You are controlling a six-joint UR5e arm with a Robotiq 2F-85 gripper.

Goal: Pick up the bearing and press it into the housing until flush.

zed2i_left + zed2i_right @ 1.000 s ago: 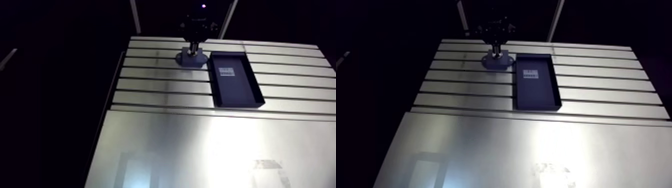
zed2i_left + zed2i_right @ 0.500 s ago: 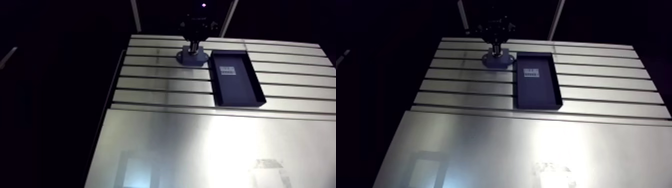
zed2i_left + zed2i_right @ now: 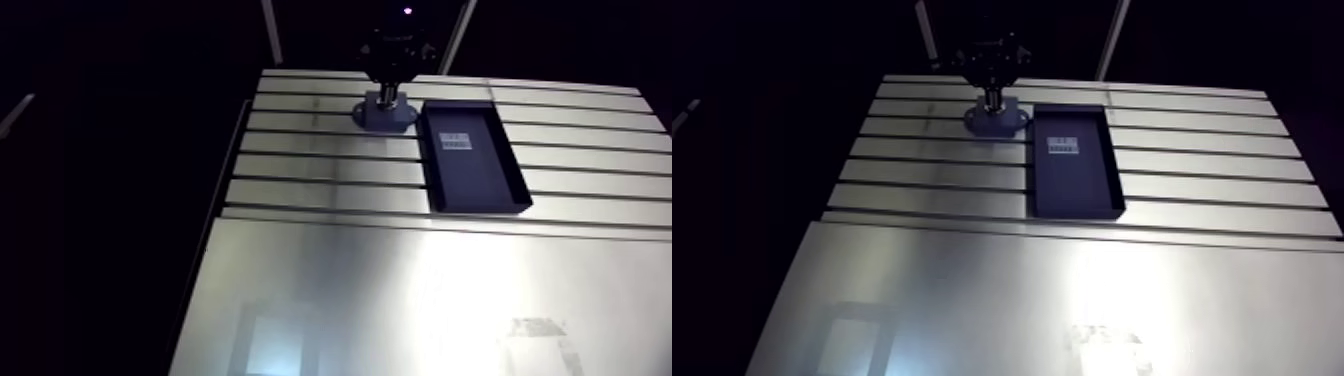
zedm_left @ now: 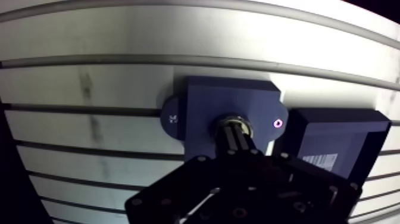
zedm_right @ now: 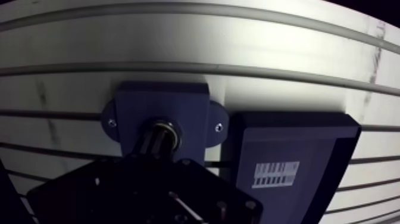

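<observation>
At the centre of the dark blue housing [image 4: 199, 107], the metallic bearing [image 4: 236, 122] sits in the bore, directly under the gripper [image 4: 238, 136], whose tip meets it. Whether the gripper clamps the ring or merely bears on it cannot be told. The housing rests on the slotted table [image 4: 119, 36], just beside a black tray [image 5: 286, 149] carrying a white label [image 5: 275, 174].
</observation>
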